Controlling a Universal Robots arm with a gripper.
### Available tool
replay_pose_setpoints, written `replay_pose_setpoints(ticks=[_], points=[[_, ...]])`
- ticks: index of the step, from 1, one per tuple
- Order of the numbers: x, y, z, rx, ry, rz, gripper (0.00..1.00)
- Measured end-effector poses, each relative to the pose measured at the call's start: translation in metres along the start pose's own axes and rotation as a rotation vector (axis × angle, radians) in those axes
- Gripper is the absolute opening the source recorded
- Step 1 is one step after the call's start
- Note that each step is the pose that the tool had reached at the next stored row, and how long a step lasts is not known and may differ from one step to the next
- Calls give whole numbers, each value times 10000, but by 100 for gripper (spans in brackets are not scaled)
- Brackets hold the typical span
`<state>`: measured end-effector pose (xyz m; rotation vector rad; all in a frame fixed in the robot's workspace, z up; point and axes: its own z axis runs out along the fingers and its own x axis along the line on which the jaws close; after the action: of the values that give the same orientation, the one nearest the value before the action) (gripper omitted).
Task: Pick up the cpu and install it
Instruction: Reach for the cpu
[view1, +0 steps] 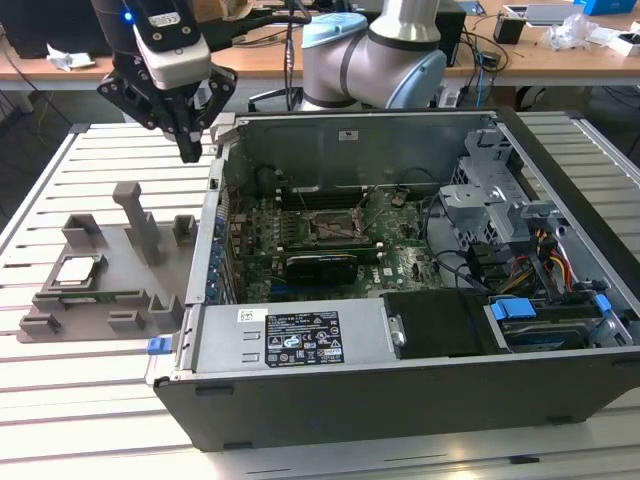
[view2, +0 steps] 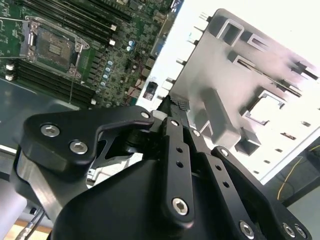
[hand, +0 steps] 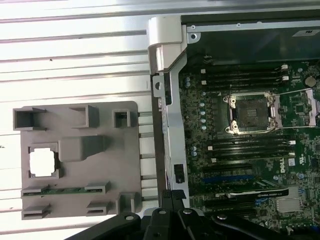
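**Slatted counter** (view1: 80, 400) carrying an open computer case (view1: 420, 395) and, just beside the case wall on the exterior view's left, a grey holder block (view1: 110, 250).

- **Case:** It lies on its side with the open face up, which exposes the socket (hand: 248, 114) on the board to an approach from above. The socket seat appears empty.
- **Holder block:** It sits between the case and the counter's edge on the exterior view's left. Its raised walls seemingly fix each part in a known pose.
- **Gripper** (view1: 190, 150): It hangs near the middle of the case's wall on that side, over the strip between holder and case wall. The jaws are drawn together and hold nothing.
- **The cpu** (hand: 42, 162): It lies flat in a square recess at the holder's end farthest from the case, metal top up, untouched.

**Open room:** There is free air above the holder. An upright post (view1: 140, 225) stands just beside the recess on its case side. Cables and drive cages (view1: 490, 190) crowd the case's end on the exterior view's right, well apart from the socket.
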<state>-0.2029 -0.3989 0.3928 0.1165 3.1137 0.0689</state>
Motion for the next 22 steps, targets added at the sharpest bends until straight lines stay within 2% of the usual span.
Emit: replay_pose_setpoints(ticks=[9,13,22], points=[[184,7,1,0,0,0,11],[406,37,1,0,0,-1,11],[753,24,1,0,-1,0,11]])
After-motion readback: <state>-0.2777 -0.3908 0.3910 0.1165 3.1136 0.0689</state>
